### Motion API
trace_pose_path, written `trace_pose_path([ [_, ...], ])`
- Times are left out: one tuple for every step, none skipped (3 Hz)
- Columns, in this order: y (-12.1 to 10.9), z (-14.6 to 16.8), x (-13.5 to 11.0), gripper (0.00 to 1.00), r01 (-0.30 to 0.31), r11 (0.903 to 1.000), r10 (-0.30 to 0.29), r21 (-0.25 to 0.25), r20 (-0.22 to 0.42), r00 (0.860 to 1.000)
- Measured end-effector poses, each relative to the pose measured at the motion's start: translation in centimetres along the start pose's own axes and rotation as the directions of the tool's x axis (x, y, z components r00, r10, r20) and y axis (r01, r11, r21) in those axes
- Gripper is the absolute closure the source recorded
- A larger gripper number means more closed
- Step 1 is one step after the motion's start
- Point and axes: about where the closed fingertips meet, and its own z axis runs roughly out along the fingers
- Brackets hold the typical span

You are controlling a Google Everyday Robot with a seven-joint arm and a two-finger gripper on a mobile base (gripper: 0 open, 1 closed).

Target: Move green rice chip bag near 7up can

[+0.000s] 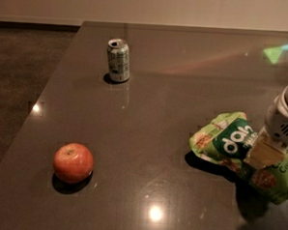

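Note:
The green rice chip bag is at the right of the dark table, its left end raised slightly over its shadow. My gripper comes in from the right edge and is shut on the bag's middle, with a tan finger lying across the bag. The bag's right end runs to the frame edge. The 7up can stands upright at the far left of the table, well away from the bag and the gripper.
A red-orange apple sits near the table's front left. The table's left edge drops to a dark floor. A pale wall runs behind the far edge. Bare tabletop lies between the can and the bag.

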Motion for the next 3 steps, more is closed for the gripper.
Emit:
trace_pose_path([
  [-0.8, -0.9, -3.4, 1.0, 0.028, 0.9996, -0.028, 0.0, 0.041, 0.999],
  [-1.4, -1.5, -7.0, 1.0, 0.058, 0.9983, -0.058, 0.001, 0.083, 0.995],
  [-2.0, -1.4, -11.5, 1.0, 0.1, 0.995, -0.099, 0.0, 0.12, 0.988],
])
